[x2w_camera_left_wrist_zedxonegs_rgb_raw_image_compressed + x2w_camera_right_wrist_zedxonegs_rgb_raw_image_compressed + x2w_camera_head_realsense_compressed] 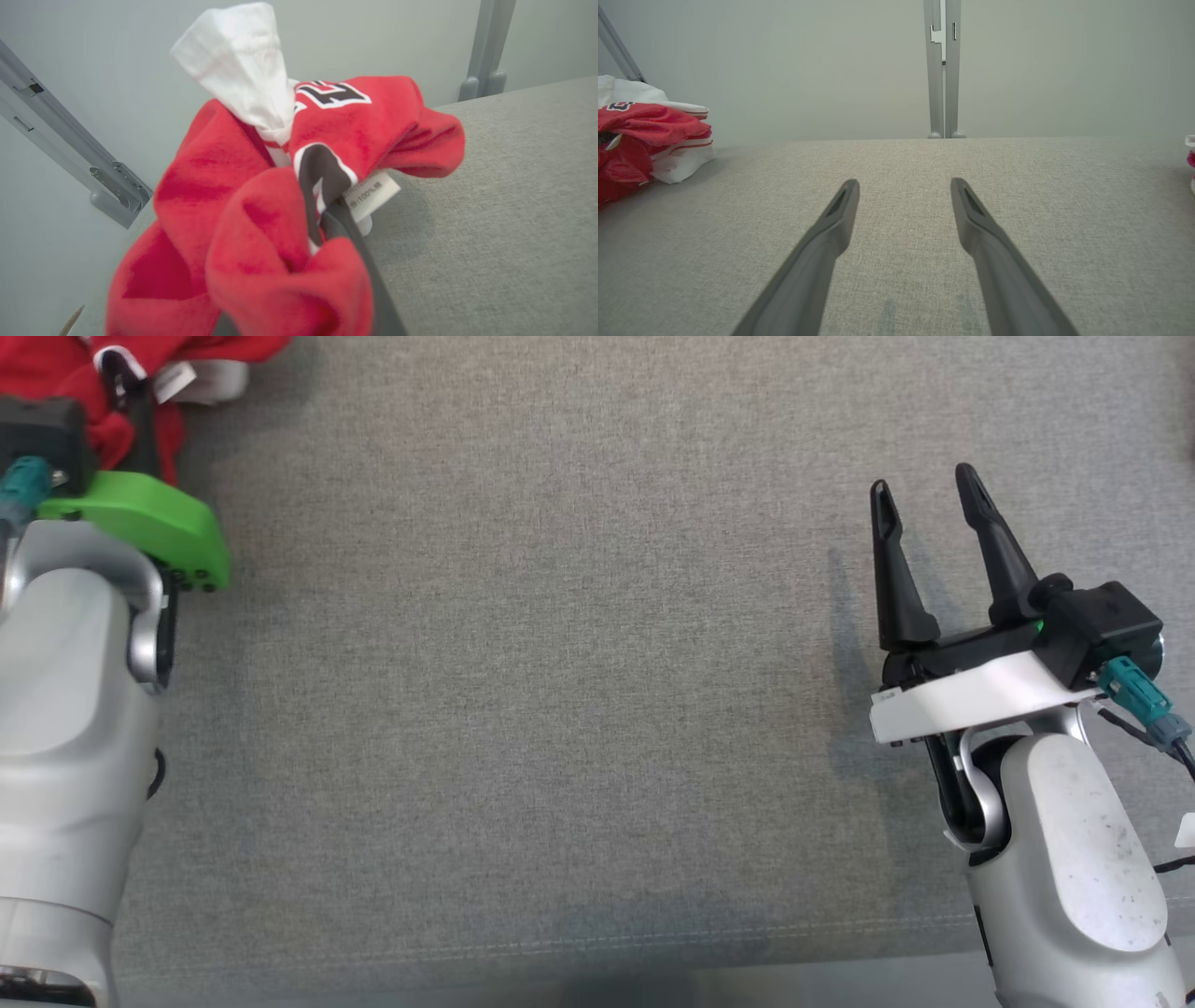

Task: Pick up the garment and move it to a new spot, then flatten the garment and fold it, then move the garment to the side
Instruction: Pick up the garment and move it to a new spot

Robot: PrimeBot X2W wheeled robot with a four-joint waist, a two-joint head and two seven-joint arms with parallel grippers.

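one red garment [196, 186], one grey surface [560, 663]

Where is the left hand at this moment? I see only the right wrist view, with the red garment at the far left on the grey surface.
Observer: The left hand is in the garment. The left wrist view shows it shut on a bunch of red cloth.
Operator: Which part of the cloth does it hold?
Observer: A fold beside the white label, just under a black patch with a white edge.
Operator: Does anything stick up from the heap?
Observer: Yes, a white part stands up as a peak above the red cloth.
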